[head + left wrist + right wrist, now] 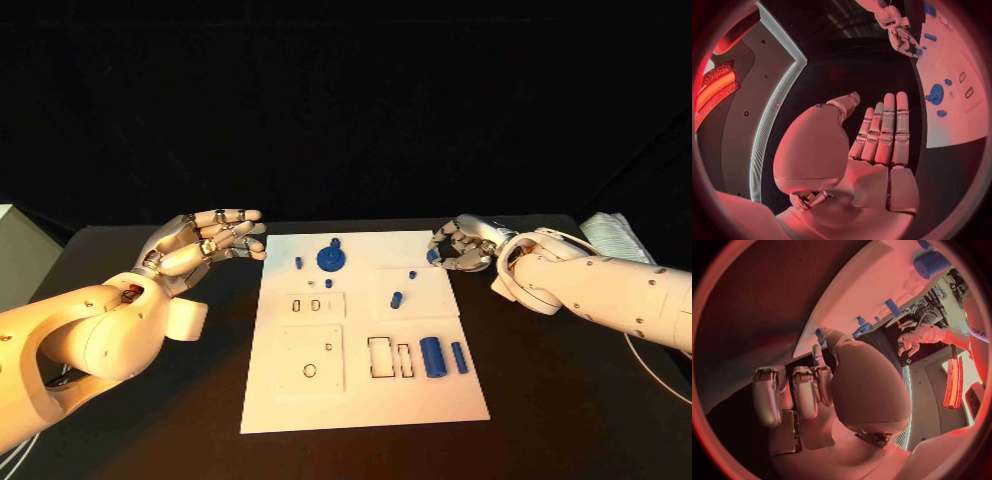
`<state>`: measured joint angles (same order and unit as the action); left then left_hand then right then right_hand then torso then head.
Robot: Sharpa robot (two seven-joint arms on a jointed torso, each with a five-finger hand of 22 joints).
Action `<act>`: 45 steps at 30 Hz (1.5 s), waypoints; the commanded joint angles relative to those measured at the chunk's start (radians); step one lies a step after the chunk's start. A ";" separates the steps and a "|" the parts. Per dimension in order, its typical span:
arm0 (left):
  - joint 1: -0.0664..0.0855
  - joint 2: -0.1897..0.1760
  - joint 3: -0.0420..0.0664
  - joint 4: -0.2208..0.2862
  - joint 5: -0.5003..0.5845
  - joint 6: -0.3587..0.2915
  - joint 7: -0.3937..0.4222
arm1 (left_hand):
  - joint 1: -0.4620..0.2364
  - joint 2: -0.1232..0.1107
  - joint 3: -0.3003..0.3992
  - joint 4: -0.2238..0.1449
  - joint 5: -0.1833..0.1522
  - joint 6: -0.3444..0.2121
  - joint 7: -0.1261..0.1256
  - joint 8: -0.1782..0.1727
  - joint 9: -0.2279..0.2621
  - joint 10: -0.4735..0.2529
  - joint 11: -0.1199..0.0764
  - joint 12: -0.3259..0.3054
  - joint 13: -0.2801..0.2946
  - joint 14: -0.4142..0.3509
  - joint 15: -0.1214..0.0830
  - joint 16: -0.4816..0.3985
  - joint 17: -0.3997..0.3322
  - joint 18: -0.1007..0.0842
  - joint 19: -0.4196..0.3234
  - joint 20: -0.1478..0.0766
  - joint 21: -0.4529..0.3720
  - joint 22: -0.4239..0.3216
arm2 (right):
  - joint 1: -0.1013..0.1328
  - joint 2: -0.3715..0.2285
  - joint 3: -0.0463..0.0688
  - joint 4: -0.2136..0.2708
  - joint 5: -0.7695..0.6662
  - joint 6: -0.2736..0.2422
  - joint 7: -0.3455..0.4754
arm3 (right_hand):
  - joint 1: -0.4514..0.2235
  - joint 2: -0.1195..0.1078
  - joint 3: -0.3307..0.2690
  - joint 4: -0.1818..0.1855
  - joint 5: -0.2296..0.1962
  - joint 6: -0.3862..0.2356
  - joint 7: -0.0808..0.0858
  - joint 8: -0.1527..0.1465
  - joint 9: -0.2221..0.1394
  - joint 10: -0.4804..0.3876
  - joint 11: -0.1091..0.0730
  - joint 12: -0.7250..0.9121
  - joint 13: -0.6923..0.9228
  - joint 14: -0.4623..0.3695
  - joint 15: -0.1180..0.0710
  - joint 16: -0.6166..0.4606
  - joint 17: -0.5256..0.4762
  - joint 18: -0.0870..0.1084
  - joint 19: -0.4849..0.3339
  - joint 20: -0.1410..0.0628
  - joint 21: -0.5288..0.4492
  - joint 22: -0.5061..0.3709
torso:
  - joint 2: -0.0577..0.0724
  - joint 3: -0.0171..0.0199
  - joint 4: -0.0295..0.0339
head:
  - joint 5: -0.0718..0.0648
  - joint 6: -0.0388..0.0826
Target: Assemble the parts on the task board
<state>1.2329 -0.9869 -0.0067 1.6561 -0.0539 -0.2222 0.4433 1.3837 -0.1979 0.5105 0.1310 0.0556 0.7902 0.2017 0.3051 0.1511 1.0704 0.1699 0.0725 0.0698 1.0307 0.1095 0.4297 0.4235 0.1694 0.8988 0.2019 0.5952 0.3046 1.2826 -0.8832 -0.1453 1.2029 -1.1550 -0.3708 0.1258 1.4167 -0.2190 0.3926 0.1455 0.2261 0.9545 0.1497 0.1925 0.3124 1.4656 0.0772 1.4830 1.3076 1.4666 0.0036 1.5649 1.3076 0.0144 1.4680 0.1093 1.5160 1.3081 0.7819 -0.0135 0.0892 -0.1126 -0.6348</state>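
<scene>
Landmark: the white task board point(361, 340) lies in the middle of the black surface point(577, 400); all places below are given from it.
Writing: no readable label or brand on the board or the parts.
Left hand: the left hand point(206, 243) hovers just off the board's far left corner, fingers apart and stretched out, grasping nothing; released.
Right hand: the right hand point(464, 245) sits at the board's far right corner, fingers curled in; whether it pinches anything, I cannot tell.
Parts: a blue disc with a stem point(332, 260) stands near the board's far edge, a small blue peg point(299, 263) just left of it; a short blue pin point(397, 298) lies mid-board; a thick blue cylinder point(431, 357) and a thin blue rod point(459, 357) lie side by side near the board's right edge.
Left wrist view: adds the flat open palm and the straight fingers point(887, 125) side by side.
Right wrist view: adds the bent fingers point(804, 390) close together beside the board's edge.
</scene>
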 commanded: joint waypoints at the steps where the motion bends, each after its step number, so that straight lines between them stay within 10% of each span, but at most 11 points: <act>1: 0.001 0.001 0.001 0.001 -0.005 0.018 0.006 | -0.004 0.003 -0.002 -0.006 -0.003 -0.008 0.038 -0.005 0.001 -0.008 0.003 -0.004 0.001 -0.005 -0.001 0.006 0.001 0.008 -0.007 -0.003 0.003 0.001 | -0.002 0.003 0.000 0.000 -0.011 0.017 0.001 | -0.001 0.009 0.008 0.001 -0.010 0.014 -0.003 0.005 0.001 0.034 -0.011 0.009 0.194 0.104 -0.006 0.006 0.263 -0.001 0.072 -0.004 0.007 0.223 | 0.001 0.0002 0.0001 | 0.000 -0.001; 24: 0.001 0.000 0.001 0.001 -0.005 0.020 0.001 | -0.005 0.004 -0.002 -0.006 -0.003 -0.007 0.038 -0.006 0.001 -0.008 0.003 -0.004 0.001 -0.005 -0.001 0.006 0.002 0.008 -0.009 -0.002 0.006 0.002 | -0.003 0.015 0.000 -0.003 -0.010 0.008 -0.005 | -0.025 0.000 0.016 0.007 -0.037 0.018 -0.008 0.005 -0.001 0.037 -0.016 0.012 0.197 0.104 -0.012 0.006 0.263 -0.002 0.075 -0.012 0.011 0.227 | 0.000 -0.0005 0.0009 | -0.002 -0.003; 45: 0.001 -0.003 0.001 0.003 -0.005 0.018 -0.001 | -0.005 0.004 -0.002 -0.006 -0.003 -0.007 0.038 -0.006 0.001 -0.008 0.003 -0.004 0.001 -0.005 -0.001 0.006 0.002 0.008 -0.009 -0.002 0.006 0.002 | -0.003 0.006 0.001 0.035 -0.014 -0.129 -0.017 | -0.039 0.060 0.068 -0.006 -0.044 0.104 -0.055 0.100 0.040 0.053 -0.057 0.025 0.209 0.104 -0.048 0.006 0.263 -0.011 0.096 -0.043 0.043 0.253 | 0.000 -0.0001 0.0003 | -0.002 -0.006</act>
<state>1.2330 -0.9901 -0.0068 1.6569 -0.0546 -0.2209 0.4383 1.3837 -0.1980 0.5104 0.1310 0.0556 0.7902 0.2017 0.3051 0.1511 1.0704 0.1699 0.0725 0.0694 1.0308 0.1094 0.4296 0.4243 0.1694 0.8952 0.1983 0.5952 0.3059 1.2796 -0.8755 -0.1454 1.2295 -1.1617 -0.4372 0.1097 1.3779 -0.1719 0.4548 0.1411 0.1762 1.0393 0.1116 0.2640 0.3293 1.4685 0.0267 1.5048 1.3074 1.4666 -0.0397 1.5649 1.3073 0.0142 1.4646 0.0730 1.5549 1.3075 0.7819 -0.0135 0.0890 -0.1142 -0.6406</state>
